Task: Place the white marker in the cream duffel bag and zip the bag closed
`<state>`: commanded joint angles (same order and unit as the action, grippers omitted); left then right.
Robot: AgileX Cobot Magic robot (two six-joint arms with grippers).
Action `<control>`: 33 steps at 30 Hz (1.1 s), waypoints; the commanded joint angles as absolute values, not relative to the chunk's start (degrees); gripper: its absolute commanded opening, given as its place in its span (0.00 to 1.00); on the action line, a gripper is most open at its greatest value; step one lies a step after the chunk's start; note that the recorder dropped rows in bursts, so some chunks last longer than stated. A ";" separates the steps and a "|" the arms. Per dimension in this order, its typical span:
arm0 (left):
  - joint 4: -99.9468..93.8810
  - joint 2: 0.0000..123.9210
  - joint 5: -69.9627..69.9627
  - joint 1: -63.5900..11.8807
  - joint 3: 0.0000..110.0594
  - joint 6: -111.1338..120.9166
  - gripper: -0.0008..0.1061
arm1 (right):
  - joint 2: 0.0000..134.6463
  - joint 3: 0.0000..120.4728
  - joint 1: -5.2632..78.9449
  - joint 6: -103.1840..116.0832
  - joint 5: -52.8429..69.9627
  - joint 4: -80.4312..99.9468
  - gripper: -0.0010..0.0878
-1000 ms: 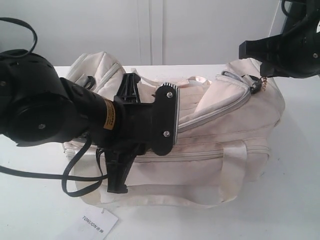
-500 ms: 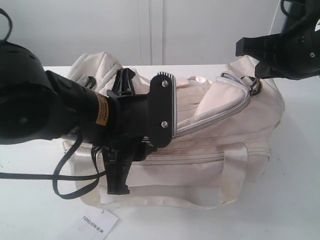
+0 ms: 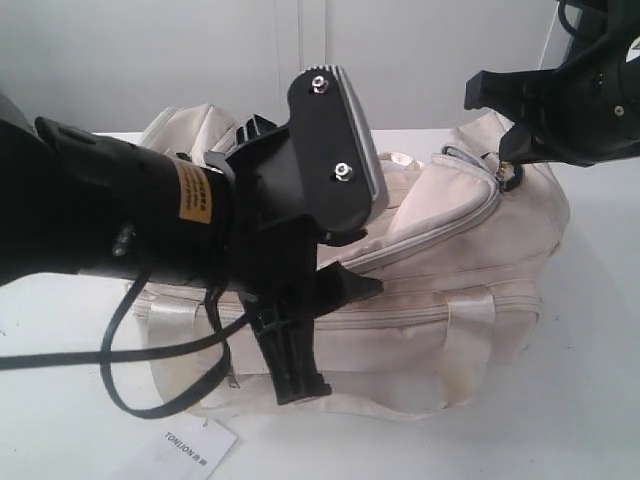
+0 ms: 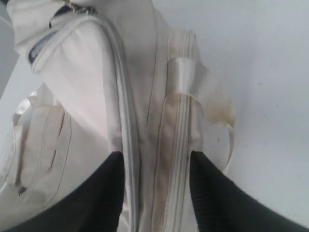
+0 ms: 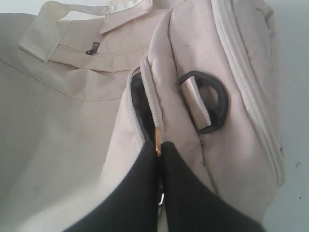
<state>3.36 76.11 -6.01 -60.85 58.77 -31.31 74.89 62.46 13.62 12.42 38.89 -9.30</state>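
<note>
The left fingers (image 4: pixel 101 198) stand apart, holding nothing, over the side of the cream duffel bag (image 3: pixel 440 260), which lies on the white table (image 3: pixel 590 400). The right fingers (image 5: pixel 130 193) are pinched together on the gold zip pull (image 5: pixel 158 137) at the bag's end, where a slit of dark lining (image 5: pixel 137 96) shows. A white hang tag (image 3: pixel 190 450) lies on the table beside the bag. A black ring (image 5: pixel 222 104) sits near the pull.

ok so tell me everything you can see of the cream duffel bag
The cream duffel bag sits on the white table: soft matte fabric, shiny strap handles, a zipped front pocket, a black ring at one end. A short gap in its top zip shows dark lining; the right gripper is shut on the gold zip pull there. The left gripper hangs open over its side.
</note>
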 joint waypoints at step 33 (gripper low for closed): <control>-17.56 83.34 -33.45 -70.05 73.04 -11.04 0.46 | 74.89 62.46 13.62 12.19 41.21 -9.18 0.01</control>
<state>-17.56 83.34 -33.45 -70.05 73.04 -11.04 74.89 62.46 13.62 12.19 41.21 -9.18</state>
